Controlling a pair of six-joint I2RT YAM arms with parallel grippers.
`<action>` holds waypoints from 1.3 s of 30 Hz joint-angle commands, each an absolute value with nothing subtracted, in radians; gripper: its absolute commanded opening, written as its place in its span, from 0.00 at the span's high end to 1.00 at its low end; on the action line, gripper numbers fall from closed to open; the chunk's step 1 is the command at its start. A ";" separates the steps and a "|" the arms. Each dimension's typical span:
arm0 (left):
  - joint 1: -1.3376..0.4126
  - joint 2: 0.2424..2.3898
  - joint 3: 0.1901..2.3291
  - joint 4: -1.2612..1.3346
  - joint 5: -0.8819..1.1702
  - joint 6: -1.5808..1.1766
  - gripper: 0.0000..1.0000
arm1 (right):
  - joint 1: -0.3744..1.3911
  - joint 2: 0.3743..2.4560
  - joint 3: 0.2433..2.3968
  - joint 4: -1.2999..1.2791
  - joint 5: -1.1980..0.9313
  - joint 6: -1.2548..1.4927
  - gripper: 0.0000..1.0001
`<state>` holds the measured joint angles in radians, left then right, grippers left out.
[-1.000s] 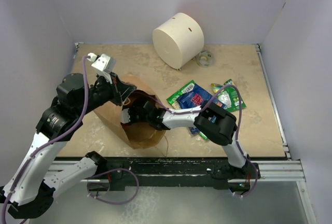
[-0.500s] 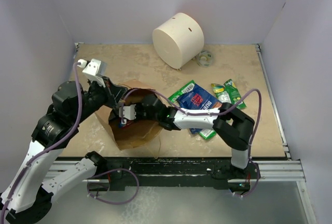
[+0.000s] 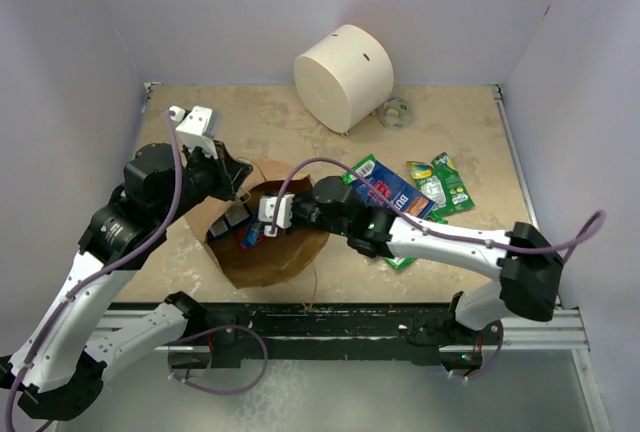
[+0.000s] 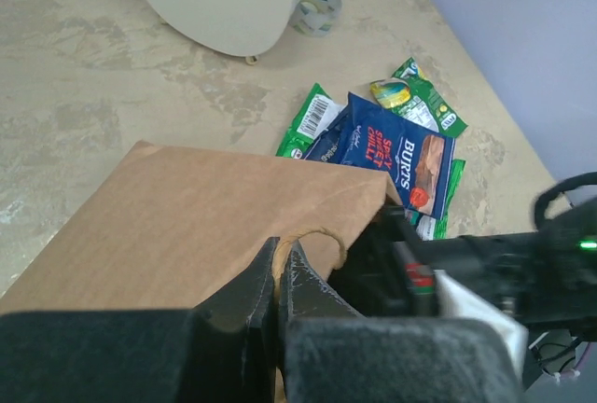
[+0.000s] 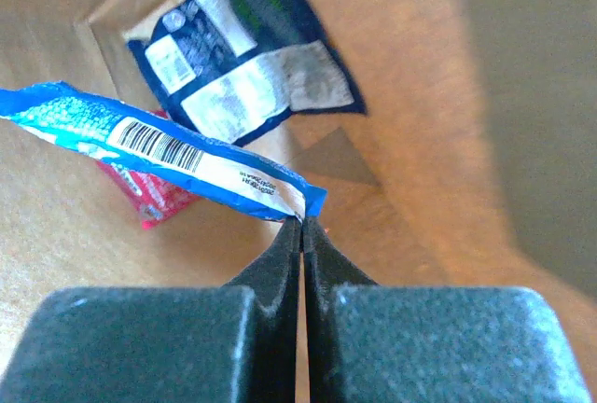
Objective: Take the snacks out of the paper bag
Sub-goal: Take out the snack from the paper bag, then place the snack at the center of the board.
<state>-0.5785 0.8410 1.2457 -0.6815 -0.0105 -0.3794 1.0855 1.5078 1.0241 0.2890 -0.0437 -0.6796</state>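
The brown paper bag point(image 3: 285, 252) stands at the table's front left, its mouth facing up. My left gripper point(image 3: 232, 184) is shut on the bag's thin twisted handle point(image 4: 317, 235) and holds the mouth up; the bag's side point(image 4: 187, 216) shows at the lower left of the left wrist view. My right gripper point(image 3: 256, 233) is inside the bag, shut on the corner of a bright blue snack packet point(image 5: 159, 146). A dark blue packet point(image 5: 242, 48) and a small red packet point(image 5: 149, 200) lie deeper in the bag. Outside it lie a dark blue packet point(image 3: 385, 192) and green packets point(image 3: 445, 180).
A big white cylinder point(image 3: 343, 77) stands at the back of the table with a small clear tape roll point(image 3: 396, 112) beside it. The packets on the table also show in the left wrist view point(image 4: 396, 156). Purple walls close in the left, back and right sides.
The right arm has stretched out, its elbow swinging right. Its gripper now holds a blue packet in the bag's mouth. The left gripper and the bag's mouth have shifted slightly.
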 commanded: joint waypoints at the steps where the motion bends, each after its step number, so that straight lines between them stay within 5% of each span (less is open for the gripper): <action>1: -0.580 0.855 1.274 -0.657 -0.049 -0.407 1.00 | 1.085 1.385 1.023 0.251 -0.085 -0.612 1.00; 16: -0.580 0.955 1.308 -0.774 -0.221 -0.440 1.00 | 1.085 1.033 1.097 -0.113 0.029 -0.687 1.00; 24: -0.580 0.994 1.316 -0.844 -0.294 -0.475 1.00 | 1.074 0.980 1.160 -0.160 0.294 -0.735 1.00; 39: -0.580 1.027 1.340 -0.910 -0.350 -0.512 1.00 | 0.692 1.047 1.052 -0.025 0.419 -0.500 1.00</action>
